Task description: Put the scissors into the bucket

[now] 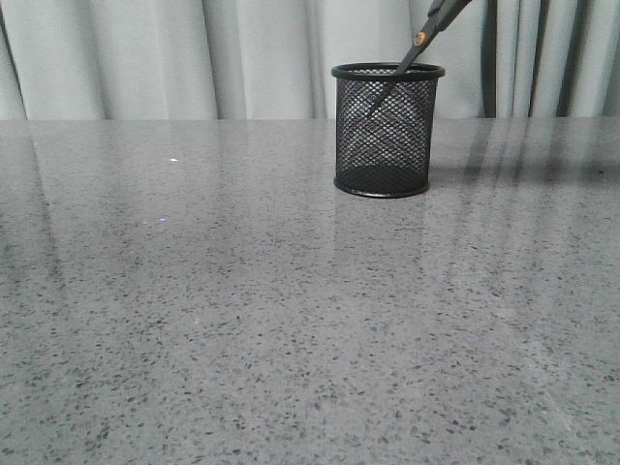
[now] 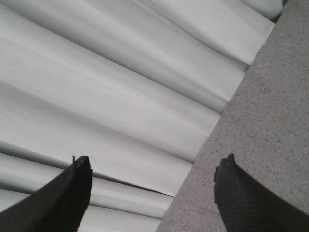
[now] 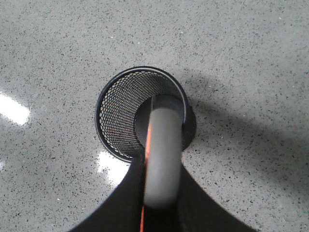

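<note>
The bucket (image 1: 387, 129) is a small black wire-mesh cup standing upright on the grey speckled table, right of centre at the back. The scissors (image 1: 415, 48) hang slanted from the top right, their dark blades pointing down into the cup's mouth, tips inside the mesh. In the right wrist view my right gripper (image 3: 161, 181) is shut on the scissors' grey, orange-lined handle (image 3: 161, 154), directly above the bucket (image 3: 118, 116). My left gripper (image 2: 154, 166) is open and empty, pointing at the curtain and table edge; it is out of the front view.
Pale curtains (image 1: 194, 58) hang behind the table's far edge. The grey speckled tabletop (image 1: 242, 310) stretches in front of and left of the bucket.
</note>
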Robot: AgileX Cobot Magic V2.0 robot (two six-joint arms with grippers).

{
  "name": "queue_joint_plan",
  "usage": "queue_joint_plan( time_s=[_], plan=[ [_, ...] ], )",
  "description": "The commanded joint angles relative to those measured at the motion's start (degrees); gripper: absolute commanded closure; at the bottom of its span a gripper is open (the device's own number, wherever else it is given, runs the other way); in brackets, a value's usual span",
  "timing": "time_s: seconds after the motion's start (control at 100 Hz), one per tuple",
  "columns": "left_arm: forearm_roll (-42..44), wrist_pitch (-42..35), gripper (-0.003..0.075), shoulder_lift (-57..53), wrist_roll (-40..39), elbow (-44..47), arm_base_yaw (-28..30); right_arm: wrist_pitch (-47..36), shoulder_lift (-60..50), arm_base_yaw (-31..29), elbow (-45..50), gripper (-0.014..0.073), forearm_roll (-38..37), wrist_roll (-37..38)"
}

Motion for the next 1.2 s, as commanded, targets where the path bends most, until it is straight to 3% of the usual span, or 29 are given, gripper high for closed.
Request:
queue_joint_plan(
  time_s=[0.0, 0.11, 0.22, 0.79, 0.89, 1.01, 1.08, 1.19],
  plan=[
    [0.7, -4.6, 0.0229, -0.4, -0.9, -1.6, 0.0, -0.7, -1.8, 0.0, -1.9, 0.0514, 1.3, -0.7],
    [0.7, -4.6, 0.0229, -0.4, -0.9, -1.6, 0.0, -0.7, -1.0, 0.0, -1.9, 0.0386, 1.6, 0.0],
    [0.7, -4.6, 0.0229, -0.4, -0.9, -1.6, 0.0, -1.7, -0.9, 0.0, -1.9, 0.0328, 3.4, 0.0],
    [1.1, -4.5, 0.0229, -0.4, -0.9, -1.6, 0.0, 0.2, -7.1, -4.8, -10.3, 0.0326, 3.2, 2.1],
    [0.5, -4.5, 0.0229, -0.4, -0.9, -1.6, 0.0, -0.2, -9.1, -4.8, -10.3, 0.0366, 4.4, 2.1],
    [-1.3, -4.5, 0.0250, -0.4, -2.5, -1.6, 0.0, -1.5, -11.3, -4.6, -10.2, 0.0479, 6.0, 2.1],
    [-2.3, -4.5, 0.0324, -0.4, -6.7, -1.6, 0.0, -3.6, -12.8, -4.6, -9.6, 0.0542, 7.5, 2.1],
    [-3.9, -3.3, 0.0510, -0.4, -9.9, -1.6, 0.0, -8.3, -15.9, -4.6, -6.4, 0.0622, 9.2, 1.5]
  ],
)
